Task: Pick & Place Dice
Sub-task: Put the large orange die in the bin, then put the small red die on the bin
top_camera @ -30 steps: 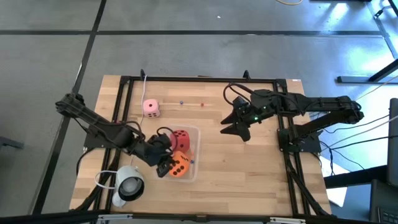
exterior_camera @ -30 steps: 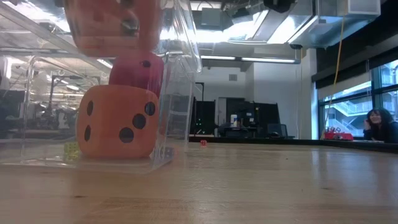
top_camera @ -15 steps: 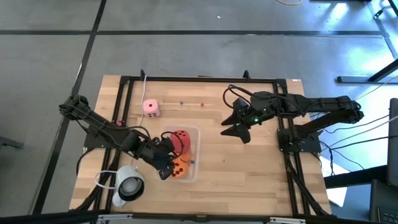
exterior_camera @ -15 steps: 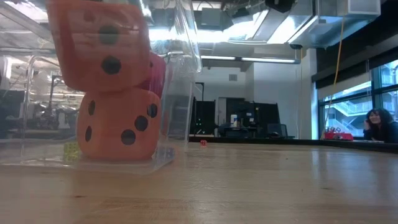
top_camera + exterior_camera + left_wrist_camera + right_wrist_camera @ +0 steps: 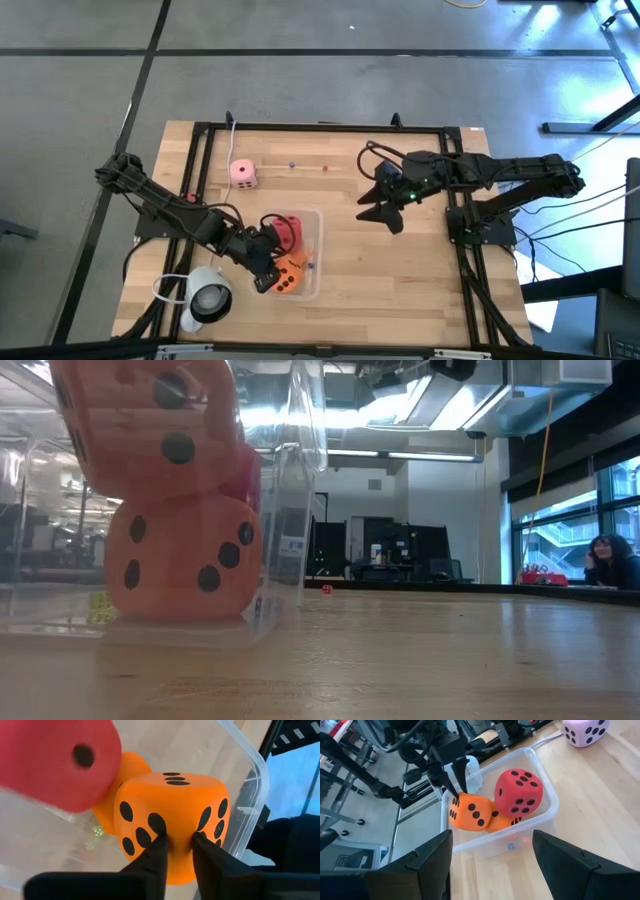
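Left arm reaches inward and low, its end effector (image 5: 268, 275) with fingers (image 5: 156, 851) close together, only a narrow gap. Right arm extended inward, raised, end effector (image 5: 378, 213) spread wide, holding nothing.

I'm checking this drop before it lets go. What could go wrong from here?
The left gripper pinches only a fold of the top orange die, perched on another die in the clear bin; released, it may roll out. The pink die sits outside, unplaced.
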`<state>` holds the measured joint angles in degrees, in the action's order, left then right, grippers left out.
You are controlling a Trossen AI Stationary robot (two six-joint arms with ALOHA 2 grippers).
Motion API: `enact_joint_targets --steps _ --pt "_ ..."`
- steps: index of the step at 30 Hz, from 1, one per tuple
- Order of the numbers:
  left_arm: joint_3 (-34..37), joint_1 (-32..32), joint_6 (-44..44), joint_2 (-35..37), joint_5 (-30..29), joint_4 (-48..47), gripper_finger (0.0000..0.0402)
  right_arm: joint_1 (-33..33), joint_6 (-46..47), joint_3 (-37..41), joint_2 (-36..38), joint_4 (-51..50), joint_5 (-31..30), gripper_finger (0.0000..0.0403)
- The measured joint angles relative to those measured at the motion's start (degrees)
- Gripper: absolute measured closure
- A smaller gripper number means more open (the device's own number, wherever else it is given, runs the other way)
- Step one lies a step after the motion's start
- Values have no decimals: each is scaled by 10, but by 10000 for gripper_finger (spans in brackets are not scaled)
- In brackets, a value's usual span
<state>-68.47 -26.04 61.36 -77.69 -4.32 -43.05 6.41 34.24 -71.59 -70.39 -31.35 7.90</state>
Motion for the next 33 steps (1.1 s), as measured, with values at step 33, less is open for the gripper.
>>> enact_joint_targets --steps 33 --pt "1 91 -177 237 -202 15 327 36 -2 0 0 0 -26 129"
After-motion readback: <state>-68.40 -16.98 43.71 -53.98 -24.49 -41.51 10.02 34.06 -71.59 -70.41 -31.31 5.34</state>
